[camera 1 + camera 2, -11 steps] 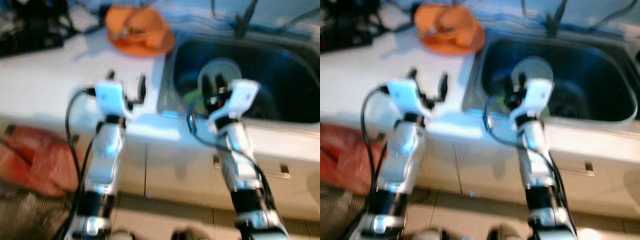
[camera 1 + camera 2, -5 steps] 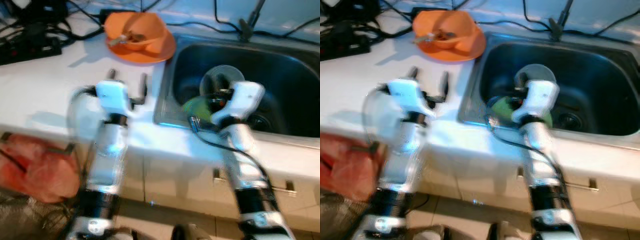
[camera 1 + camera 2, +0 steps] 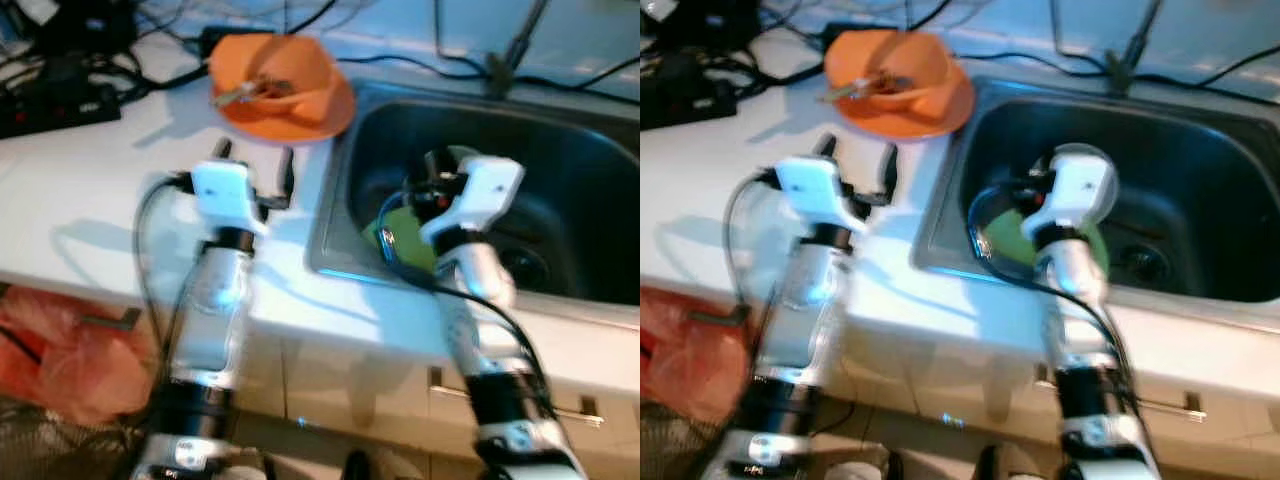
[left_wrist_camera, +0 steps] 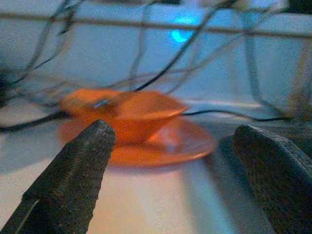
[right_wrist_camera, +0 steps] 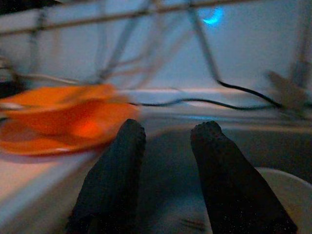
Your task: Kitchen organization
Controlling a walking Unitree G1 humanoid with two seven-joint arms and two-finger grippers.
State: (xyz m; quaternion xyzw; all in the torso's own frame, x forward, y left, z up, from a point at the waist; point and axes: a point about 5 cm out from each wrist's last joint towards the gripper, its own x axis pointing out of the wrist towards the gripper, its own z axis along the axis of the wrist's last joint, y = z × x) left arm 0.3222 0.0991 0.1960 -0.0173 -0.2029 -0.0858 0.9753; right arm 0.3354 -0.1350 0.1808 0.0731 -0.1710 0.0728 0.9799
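Nearest me, a red plastic bag (image 3: pixel 60 345) hung from a cabinet handle below the counter. Above it the white counter (image 3: pixel 90 190) carried both arms forward. The left gripper (image 3: pixel 252 165) hovered over the counter close to the sink's edge, its two black fingers (image 4: pixel 73 180) spread wide apart and holding nothing. The right gripper (image 5: pixel 165 141) reached over the sink (image 3: pixel 590 190), fingers a little apart with nothing between them, above a green thing (image 3: pixel 400 225) and a pale round dish (image 5: pixel 282 190) lying in the basin; what the green thing was, the blur hid.

Beyond the left gripper, straight ahead along its fingers, sat an orange bowl (image 3: pixel 275 70) on an orange plate (image 3: pixel 330 105), something thin resting in the bowl, both just beside the sink's far-left corner. I judged the left arm clearly nearer to them; the right would have to cross leftward. Black cables (image 3: pixel 60 60) trailed along the back.
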